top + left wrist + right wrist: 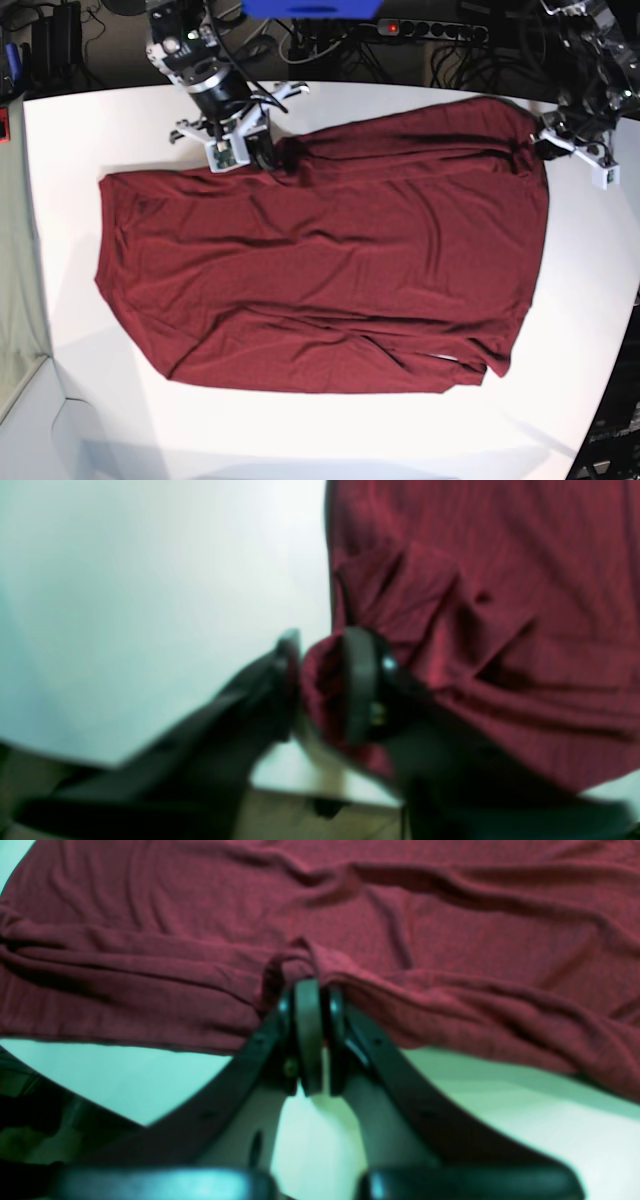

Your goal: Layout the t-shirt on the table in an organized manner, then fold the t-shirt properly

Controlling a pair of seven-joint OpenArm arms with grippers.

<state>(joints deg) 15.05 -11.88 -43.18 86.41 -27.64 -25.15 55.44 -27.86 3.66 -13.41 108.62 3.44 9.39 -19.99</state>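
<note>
Right hand (pixel 311 990) pinches t-shirt (pixel 320 260) hem, clearest from its wrist

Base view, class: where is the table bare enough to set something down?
A wide bare strip of table runs below the t-shirt; a narrower one lies beyond its left edge. The top edge is crowded: the right gripper and left gripper meet the cloth there.

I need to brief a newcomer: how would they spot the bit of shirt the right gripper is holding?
On the white table lies one maroon t-shirt. Along its far edge, the right gripper pinches a small raised fold, unlike the flatter cloth around it.
</note>
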